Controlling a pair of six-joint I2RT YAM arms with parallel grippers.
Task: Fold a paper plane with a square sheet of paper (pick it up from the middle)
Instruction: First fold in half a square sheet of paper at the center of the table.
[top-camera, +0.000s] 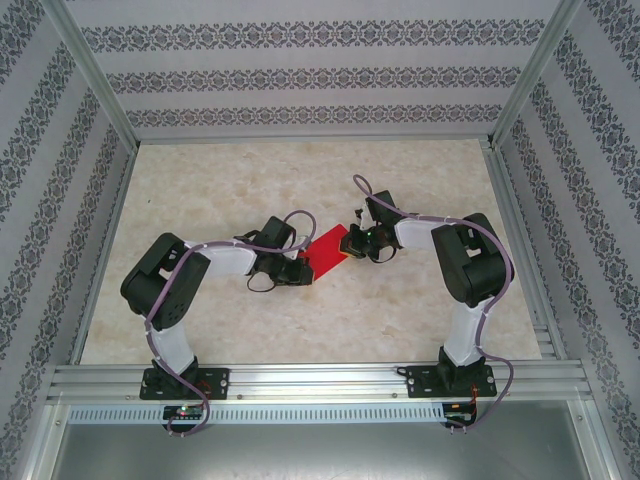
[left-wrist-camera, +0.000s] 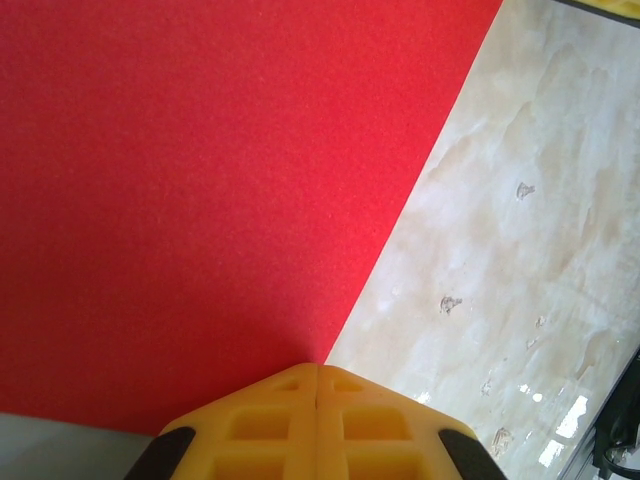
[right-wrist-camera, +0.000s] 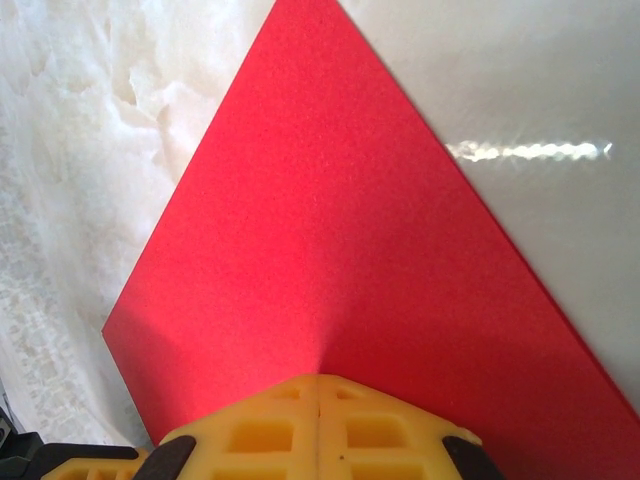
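Note:
The square sheet of paper (top-camera: 328, 252), bright red and flat, lies between my two grippers on the middle of the table. My left gripper (top-camera: 300, 268) is shut on its near-left corner. In the left wrist view the yellow fingertips (left-wrist-camera: 318, 368) meet where the sheet (left-wrist-camera: 200, 180) ends, one straight edge running up to the right. My right gripper (top-camera: 357, 245) is shut on the opposite side. In the right wrist view a soft bend rises through the sheet (right-wrist-camera: 330, 220) from the closed tips (right-wrist-camera: 319, 378). The paper plane is out of view.
The marble-patterned table (top-camera: 300, 330) spreads around the arms, and its bare top shows beside the sheet in the left wrist view (left-wrist-camera: 520, 250). An aluminium rail (top-camera: 320, 382) runs along the near edge. Patterned walls (top-camera: 300, 75) close the back and both sides.

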